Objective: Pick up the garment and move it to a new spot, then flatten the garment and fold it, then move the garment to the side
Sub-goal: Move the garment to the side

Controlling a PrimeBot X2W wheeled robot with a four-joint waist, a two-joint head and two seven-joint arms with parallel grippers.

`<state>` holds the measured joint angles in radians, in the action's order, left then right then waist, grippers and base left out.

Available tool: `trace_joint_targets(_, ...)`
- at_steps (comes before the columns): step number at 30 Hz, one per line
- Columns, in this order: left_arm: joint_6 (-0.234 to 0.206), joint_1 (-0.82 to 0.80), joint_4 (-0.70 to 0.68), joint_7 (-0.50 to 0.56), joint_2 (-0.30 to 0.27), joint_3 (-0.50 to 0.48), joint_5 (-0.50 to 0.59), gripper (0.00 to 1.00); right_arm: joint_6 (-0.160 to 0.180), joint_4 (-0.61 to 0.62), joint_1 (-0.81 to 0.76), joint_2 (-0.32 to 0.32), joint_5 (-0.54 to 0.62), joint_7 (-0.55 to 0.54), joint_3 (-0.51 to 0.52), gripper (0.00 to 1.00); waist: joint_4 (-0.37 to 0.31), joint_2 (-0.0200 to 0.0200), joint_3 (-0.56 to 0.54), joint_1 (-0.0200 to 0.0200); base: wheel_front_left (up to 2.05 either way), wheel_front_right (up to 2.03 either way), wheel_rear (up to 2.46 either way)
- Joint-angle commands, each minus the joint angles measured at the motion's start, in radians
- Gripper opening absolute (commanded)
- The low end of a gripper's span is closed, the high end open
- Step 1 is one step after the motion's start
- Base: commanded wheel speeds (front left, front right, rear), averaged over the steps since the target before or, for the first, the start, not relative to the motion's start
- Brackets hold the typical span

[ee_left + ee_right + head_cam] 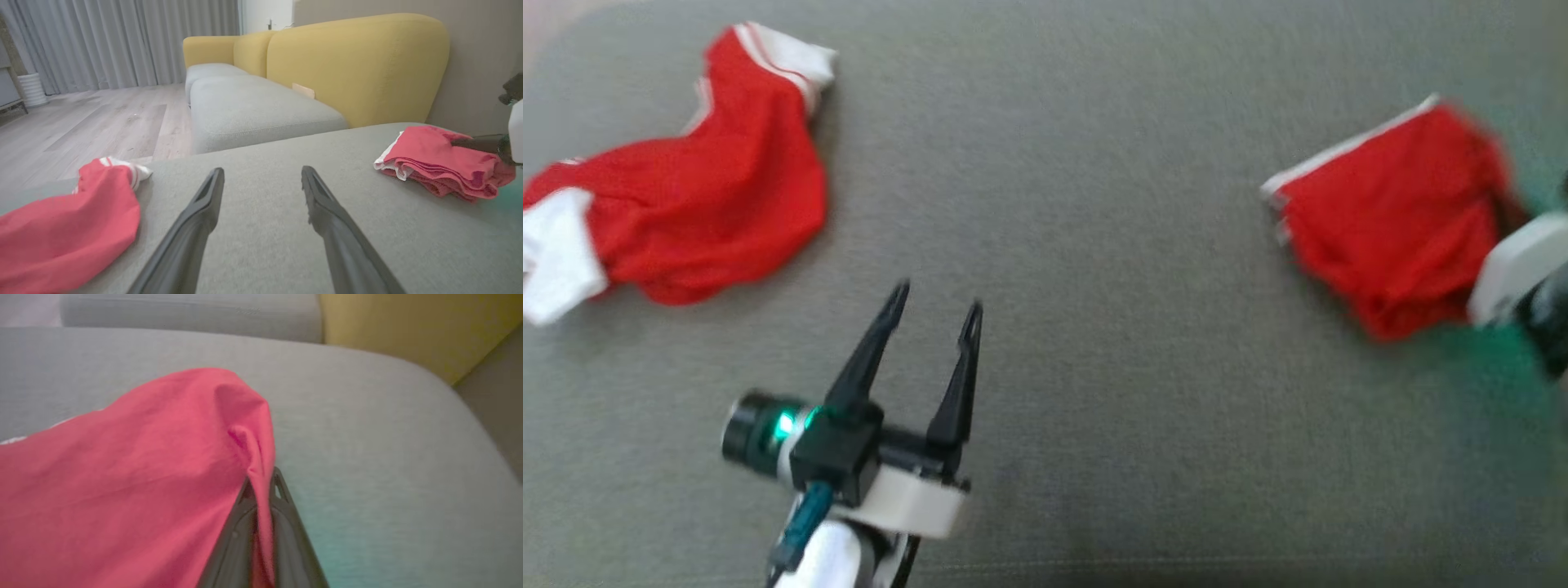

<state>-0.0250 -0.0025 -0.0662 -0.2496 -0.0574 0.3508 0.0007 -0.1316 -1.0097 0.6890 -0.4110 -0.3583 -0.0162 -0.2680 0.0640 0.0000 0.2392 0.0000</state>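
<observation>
The grey cushion (1094,204) before me carries everything here. Beyond its far edge, in my left wrist view, a yellow sofa (359,61) with grey seats runs away over a pale wooden floor (102,118).

At the far left of the cushion lies a crumpled red garment (703,212). It is loose and rumpled, with white trim at its far end and a white patch at its near left end.

The folded red garment (1396,220) lies well apart from it, at the right side of the cushion. It is a compact stack of layers with a thin white edge along its far left side, and its outline is blurred in my head view.

My right gripper (261,484) is closed on it, a ridge of red cloth pinched between the two dark fingers.

My left gripper (938,297) hangs over bare cushion at the near left, fingers spread and holding nothing.
</observation>
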Motion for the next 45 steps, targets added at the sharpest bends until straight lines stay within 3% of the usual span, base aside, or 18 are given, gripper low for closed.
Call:
trace_joint_targets(1, 0.004, -0.066, -0.050, -0.012, 0.004, -0.017, 0.011, 1.00, 0.001, 0.025, 0.057, -0.050, 0.025, 0.017, -0.002, 0.00, -0.061, 0.0000, 0.074, 0.0000, 0.00, 0.00, 0.00)
trace_joint_targets(11, 0.038, -0.250, -0.119, -0.012, -0.008, 0.040, 0.026, 1.00, 0.001, 0.051, 0.196, -0.191, 0.143, 0.027, 0.123, 0.00, -0.160, 0.0000, 0.241, 0.0000, 0.00, 0.00, 0.00)
trace_joint_targets(19, 0.034, -0.292, -0.137, -0.012, -0.023, 0.057, 0.022, 1.00, 0.001, 0.093, 0.211, -0.260, 0.258, 0.046, 0.265, 0.00, -0.168, 0.0000, 0.284, 0.0000, 0.00, 0.00, 0.00)
trace_joint_targets(20, 0.033, -0.293, -0.138, -0.012, -0.026, 0.059, 0.020, 1.00, 0.001, 0.102, 0.209, -0.263, 0.279, 0.050, 0.288, 0.07, -0.168, 0.0000, 0.286, 0.0000, 0.00, 0.00, 0.00)
trace_joint_targets(21, 0.032, -0.294, -0.138, -0.012, -0.028, 0.061, 0.019, 1.00, 0.001, 0.111, 0.208, -0.263, 0.301, 0.053, 0.313, 0.78, -0.167, 0.0000, 0.287, 0.0000, 0.00, 0.00, 0.00)
trace_joint_targets(22, 0.032, -0.295, -0.137, -0.012, -0.030, 0.063, 0.017, 1.00, 0.001, 0.120, 0.205, -0.261, 0.325, 0.056, 0.341, 1.00, -0.165, 0.0000, 0.285, 0.0000, 0.00, 0.00, 0.00)
trace_joint_targets(23, 0.032, -0.295, -0.134, -0.012, -0.032, 0.065, 0.014, 1.00, 0.001, 0.131, 0.203, -0.254, 0.349, 0.064, 0.373, 1.00, -0.162, 0.0000, 0.282, 0.0000, 0.00, 0.00, 0.00)
trace_joint_targets(28, 0.018, -0.289, -0.120, -0.012, -0.033, 0.069, 0.005, 1.00, 0.001, 0.202, 0.151, -0.174, 0.491, 0.100, 0.501, 1.00, -0.141, 0.0000, 0.231, 0.0000, 0.00, 0.00, 0.00)
trace_joint_targets(32, 0.001, -0.256, -0.105, -0.012, -0.036, 0.063, -0.004, 1.00, 0.001, 0.262, 0.085, -0.049, 0.547, 0.132, 0.537, 1.00, -0.123, 0.0000, 0.150, 0.0000, 0.00, 0.00, 0.00)
trace_joint_targets(38, -0.036, -0.161, -0.075, -0.012, -0.034, 0.035, -0.034, 1.00, 0.001, 0.285, -0.028, 0.133, 0.471, 0.181, 0.442, 1.00, -0.095, 0.0000, 0.006, 0.0000, 0.00, 0.00, 0.00)
trace_joint_targets(45, -0.083, -0.011, 0.009, -0.012, -0.020, -0.053, -0.088, 1.00, 0.001, 0.289, -0.197, 0.248, 0.319, 0.254, 0.210, 1.00, -0.051, 0.0000, -0.168, 0.0000, 0.00, 0.00, 0.00)
